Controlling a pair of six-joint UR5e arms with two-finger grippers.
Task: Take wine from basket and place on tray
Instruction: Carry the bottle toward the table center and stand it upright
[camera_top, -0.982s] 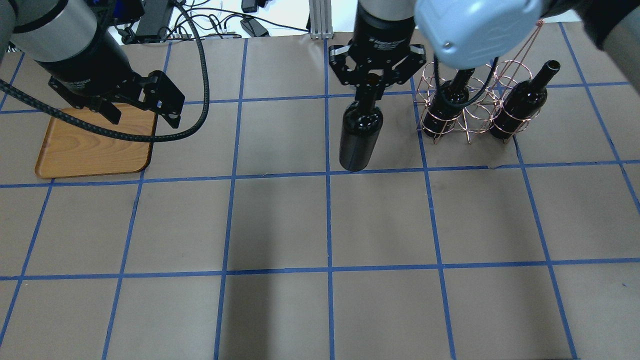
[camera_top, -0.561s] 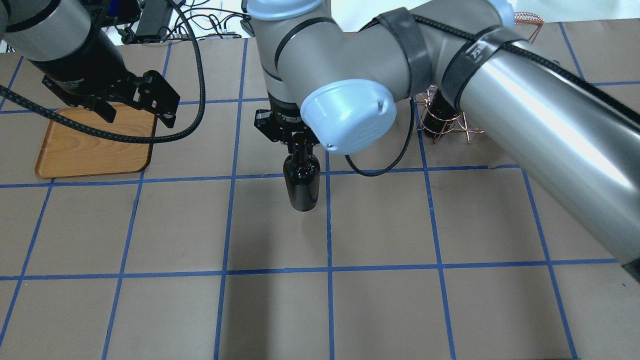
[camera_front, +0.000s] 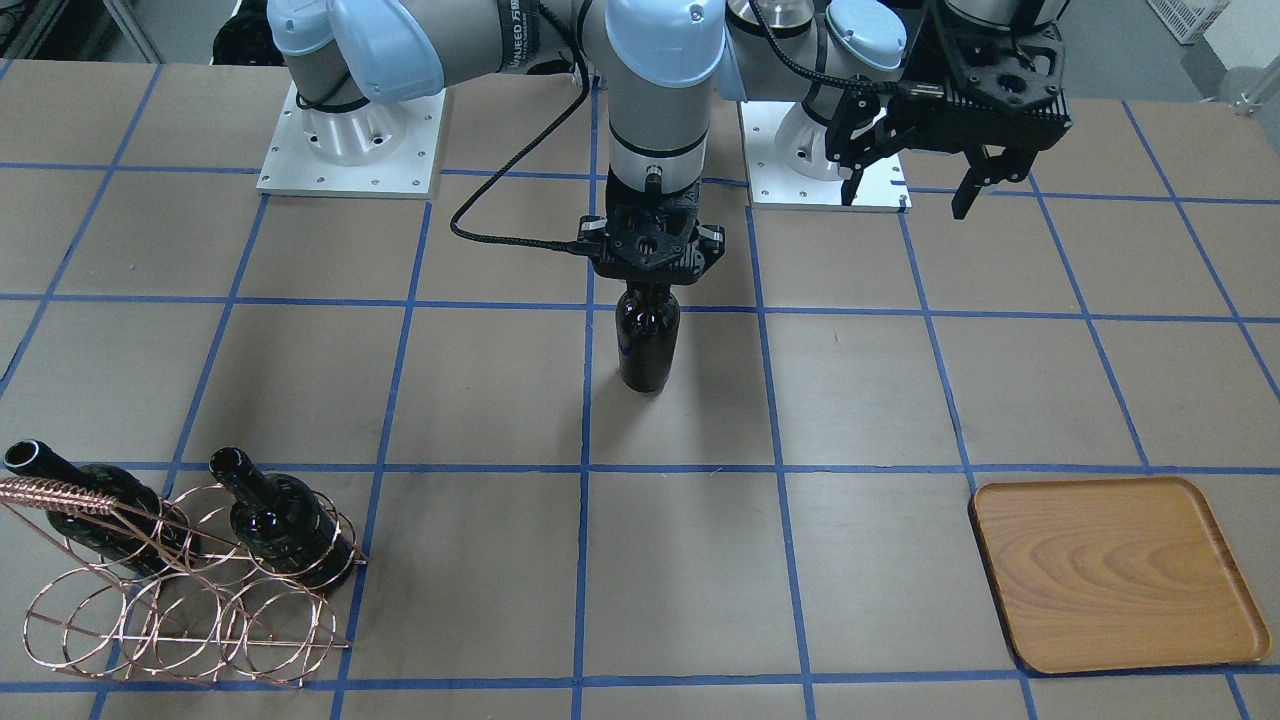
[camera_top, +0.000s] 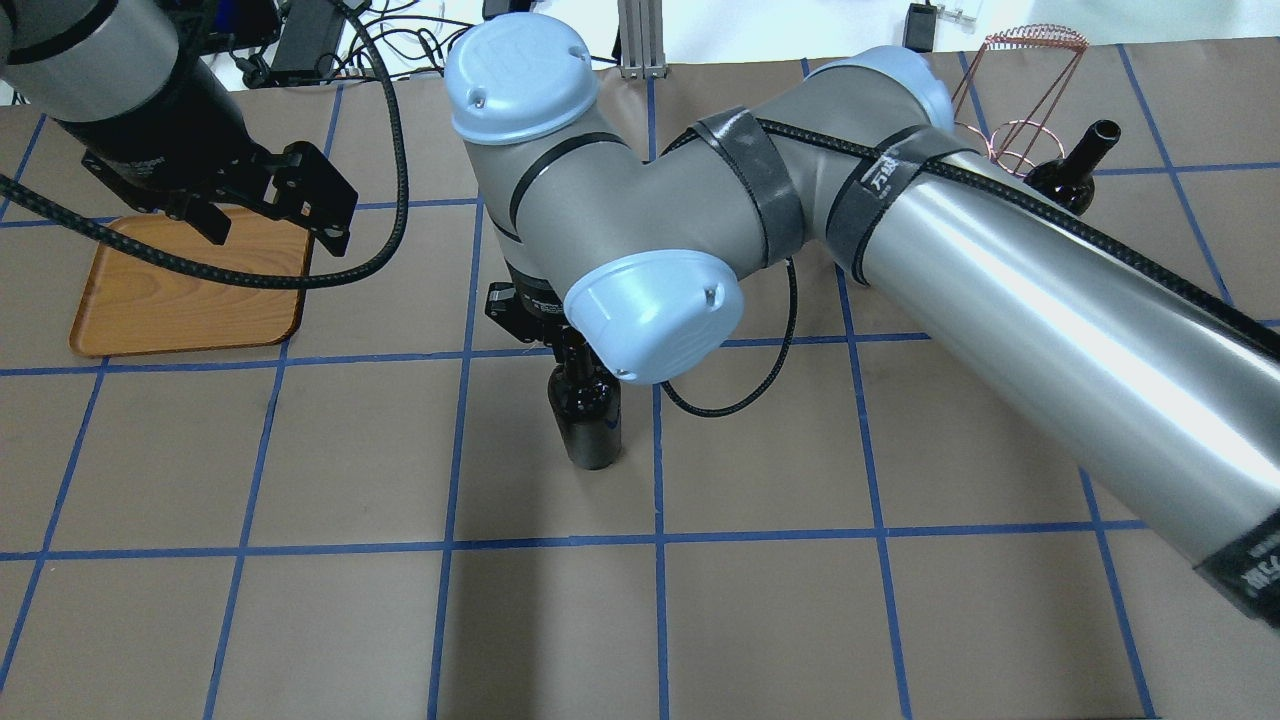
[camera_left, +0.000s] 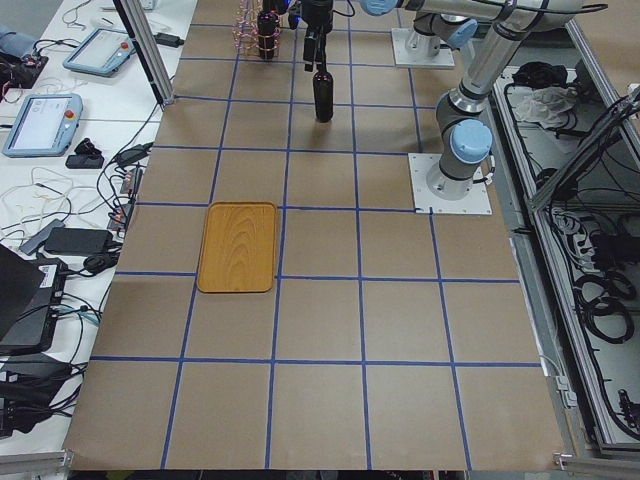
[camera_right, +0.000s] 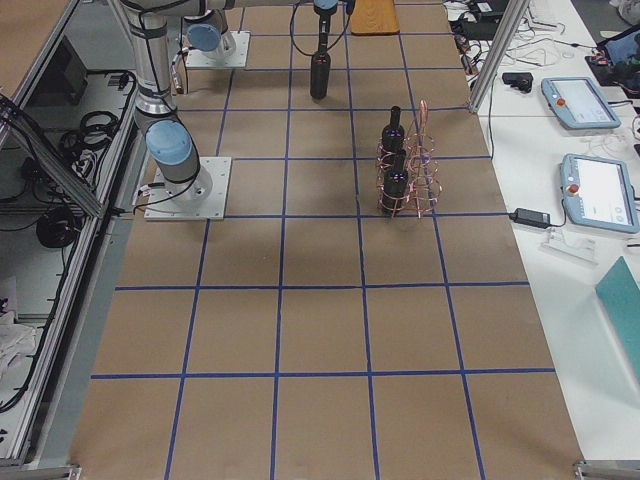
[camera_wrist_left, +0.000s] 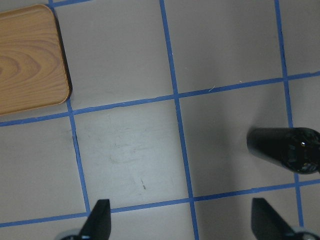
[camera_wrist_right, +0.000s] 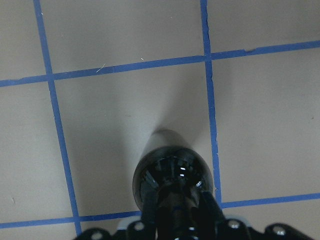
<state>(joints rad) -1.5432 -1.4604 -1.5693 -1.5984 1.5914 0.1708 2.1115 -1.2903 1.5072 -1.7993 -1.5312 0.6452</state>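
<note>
My right gripper (camera_front: 650, 262) is shut on the neck of a near-black wine bottle (camera_front: 648, 345) and holds it upright over the table's middle; I cannot tell whether the base touches. The bottle also shows in the overhead view (camera_top: 585, 425) and the right wrist view (camera_wrist_right: 167, 175). The wooden tray (camera_front: 1115, 575) lies empty at my left, also in the overhead view (camera_top: 180, 305). My left gripper (camera_top: 270, 215) hangs open and empty high over bare table, to the right of the tray and nearer to me. The copper wire basket (camera_front: 180, 610) at my far right holds two more bottles (camera_front: 290, 525).
My right arm's long forearm (camera_top: 1050, 330) stretches across the right half of the overhead view and hides most of the basket. Blue tape lines grid the brown table. Teach pendants (camera_right: 598, 190) and cables lie on the side benches beyond the far edge.
My right arm has carried the bottle from beside the basket leftward and nearer to me, to the table's middle. The left gripper has barely moved and stays open.
</note>
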